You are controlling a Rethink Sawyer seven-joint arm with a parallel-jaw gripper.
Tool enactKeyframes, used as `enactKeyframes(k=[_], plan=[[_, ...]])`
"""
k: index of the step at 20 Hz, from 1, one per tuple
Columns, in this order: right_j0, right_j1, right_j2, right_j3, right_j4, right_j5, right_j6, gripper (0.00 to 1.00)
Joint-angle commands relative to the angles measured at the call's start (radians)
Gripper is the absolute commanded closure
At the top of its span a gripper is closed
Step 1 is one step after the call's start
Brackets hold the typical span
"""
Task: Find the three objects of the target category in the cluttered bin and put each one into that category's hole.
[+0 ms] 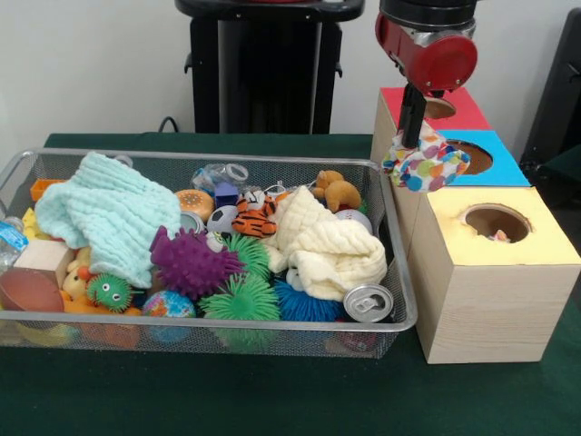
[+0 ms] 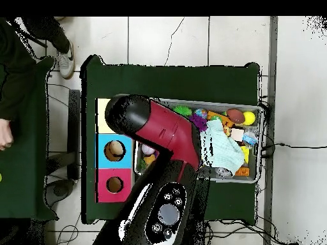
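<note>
Polka-dotted cloth (image 1: 425, 167) is hanging bunched in the closed end effector (image 1: 413, 136), dangling just short of the yellow box's hole (image 1: 470, 156), so moving across to it is looking like the move that matters, well clear of the bin (image 1: 390, 227).

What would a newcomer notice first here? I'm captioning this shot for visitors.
The red arm at the top right, its hand dangling a polka-dot cloth beside the yellow box. Then the wire bin on the left, heaped with spiky balls, a mint cloth and a cream cloth.
</note>
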Motion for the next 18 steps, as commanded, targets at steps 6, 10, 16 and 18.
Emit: enactKeyframes(k=[6, 10, 16, 18], plan=[[0.014, 0.047, 0.056, 0.069, -0.036, -0.029, 0.159, 1.0], [0.017, 0.054, 0.052, 0.063, -0.039, -0.031, 0.161, 1.0], [0.036, 0.091, 0.03, 0.006, -0.037, 0.005, 0.219, 1.0], [0.028, 0.104, 0.029, -0.027, -0.033, 0.028, 0.224, 1.0]])
